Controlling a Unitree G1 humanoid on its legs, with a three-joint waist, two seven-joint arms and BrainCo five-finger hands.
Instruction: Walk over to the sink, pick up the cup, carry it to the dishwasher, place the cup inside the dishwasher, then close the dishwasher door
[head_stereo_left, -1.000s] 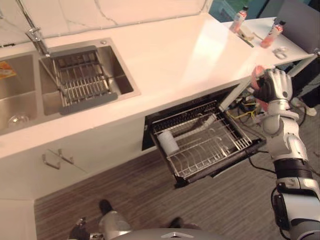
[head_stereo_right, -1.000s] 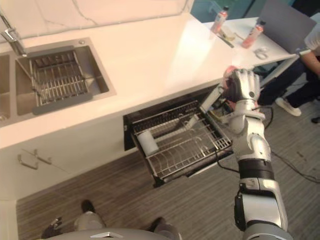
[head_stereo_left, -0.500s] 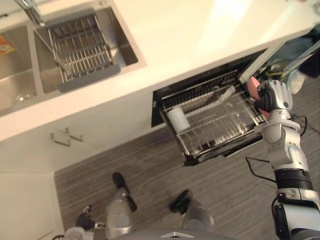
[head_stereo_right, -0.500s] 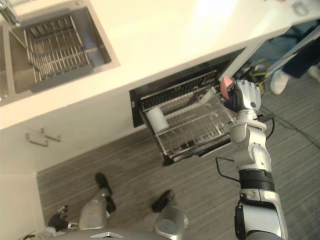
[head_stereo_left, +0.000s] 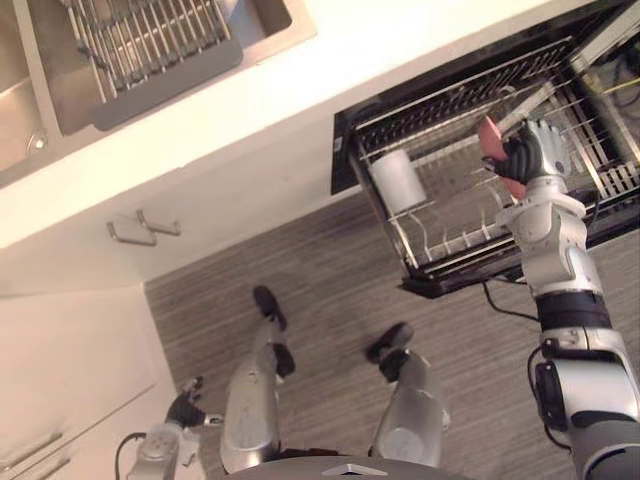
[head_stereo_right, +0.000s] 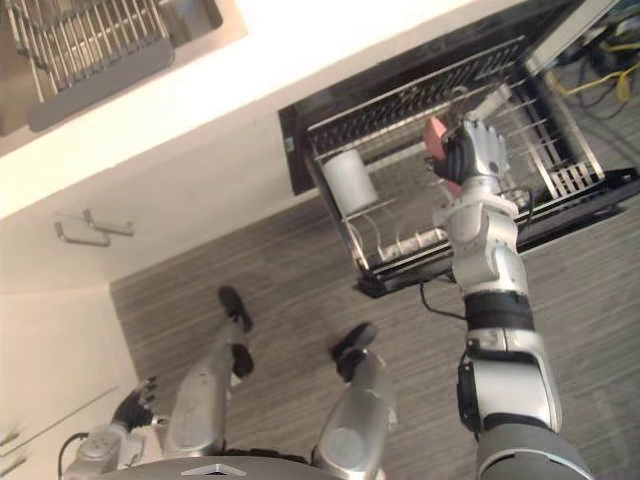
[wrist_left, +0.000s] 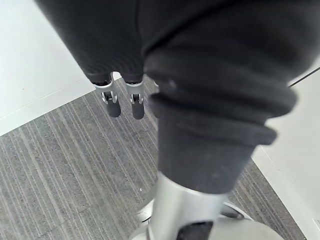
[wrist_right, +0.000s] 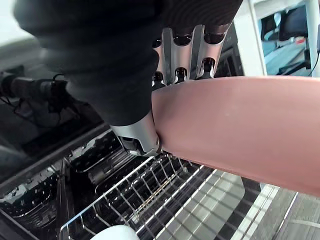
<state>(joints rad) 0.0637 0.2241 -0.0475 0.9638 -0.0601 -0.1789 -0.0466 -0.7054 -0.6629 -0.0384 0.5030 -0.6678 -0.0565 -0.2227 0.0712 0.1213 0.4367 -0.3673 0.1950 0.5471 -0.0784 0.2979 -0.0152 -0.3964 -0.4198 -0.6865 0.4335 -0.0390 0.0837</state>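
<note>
Over the open dishwasher rack (head_stereo_left: 445, 232), the right hand (head_stereo_left: 535, 155) curls its fingers round the pink cup (head_stereo_left: 488, 138). Pickup and carry look done; placing and closing remain. The left hand (wrist_left: 114, 104) hangs low, fingers straight.

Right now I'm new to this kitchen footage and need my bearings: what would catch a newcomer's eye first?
The right robot hand grips a pink cup over the pulled-out dishwasher rack, at right. A white cup lies on its side at the rack's left end. The left robot hand hangs idle low at left, near the floor.
</note>
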